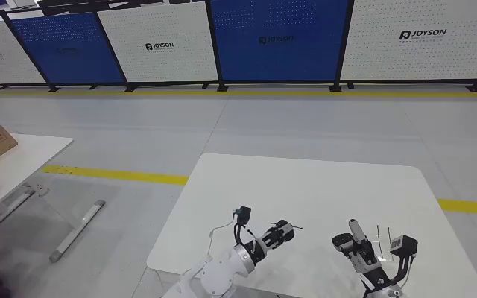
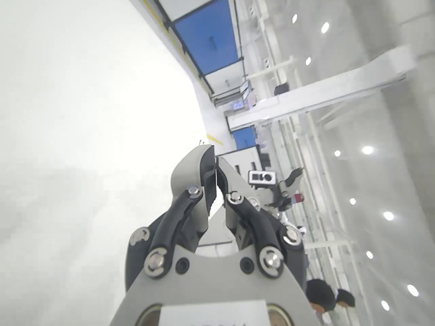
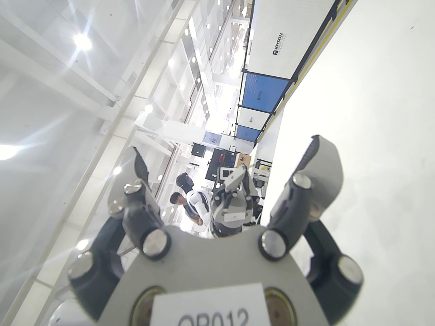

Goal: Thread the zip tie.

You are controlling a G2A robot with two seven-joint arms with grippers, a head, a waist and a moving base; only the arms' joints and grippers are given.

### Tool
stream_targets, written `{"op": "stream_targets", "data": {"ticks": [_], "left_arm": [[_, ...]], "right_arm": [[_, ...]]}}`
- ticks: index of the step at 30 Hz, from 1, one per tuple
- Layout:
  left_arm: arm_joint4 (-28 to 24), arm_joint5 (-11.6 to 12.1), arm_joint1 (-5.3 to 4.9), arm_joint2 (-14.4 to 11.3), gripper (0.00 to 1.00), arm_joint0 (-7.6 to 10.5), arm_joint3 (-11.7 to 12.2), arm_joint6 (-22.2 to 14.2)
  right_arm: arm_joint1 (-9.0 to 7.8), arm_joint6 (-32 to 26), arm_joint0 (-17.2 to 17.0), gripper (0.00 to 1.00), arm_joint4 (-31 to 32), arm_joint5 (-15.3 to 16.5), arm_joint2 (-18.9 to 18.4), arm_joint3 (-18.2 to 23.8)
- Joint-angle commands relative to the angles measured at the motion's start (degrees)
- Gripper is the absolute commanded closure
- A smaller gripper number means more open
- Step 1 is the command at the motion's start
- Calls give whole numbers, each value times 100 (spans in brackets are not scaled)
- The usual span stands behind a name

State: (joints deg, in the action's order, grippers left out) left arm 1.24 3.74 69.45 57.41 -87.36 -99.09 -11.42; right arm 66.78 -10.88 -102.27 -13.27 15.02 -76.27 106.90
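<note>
My left gripper [image 2: 214,152] has its jaws pressed together, pad against pad, with only a thin dark seam between them. I cannot tell whether anything is pinched in that seam. In the top view it [image 1: 285,232] sits low over the near part of the table [image 1: 313,186], on the left, and a fine dark sliver pokes out past its tip. It is too small to name.

My right gripper [image 3: 226,150] has its jaws spread wide with nothing between them. It points sideways along the table, so my left gripper appears farther off between the two fingers [image 3: 317,157]. In the top view my right gripper [image 1: 352,235] is over the near right part of the table, well apart from the left one.

The zip tie [image 1: 378,234] shows as a thin dark line against the white top, just beside my right gripper. A second line [image 1: 387,240] like it runs alongside, close but not touching. Neither gripper touches them.
</note>
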Motion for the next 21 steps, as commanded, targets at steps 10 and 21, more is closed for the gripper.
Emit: {"op": "stream_targets", "data": {"ticks": [10,21], "left_arm": [[18,-6,7,-27,100,-7,-17,130],[18,-6,7,-27,100,-7,-17,130]], "right_arm": [[0,0,0,0,0,0,0,0],[-137,-1150,164,0,-204,-305,-947,147]]}}
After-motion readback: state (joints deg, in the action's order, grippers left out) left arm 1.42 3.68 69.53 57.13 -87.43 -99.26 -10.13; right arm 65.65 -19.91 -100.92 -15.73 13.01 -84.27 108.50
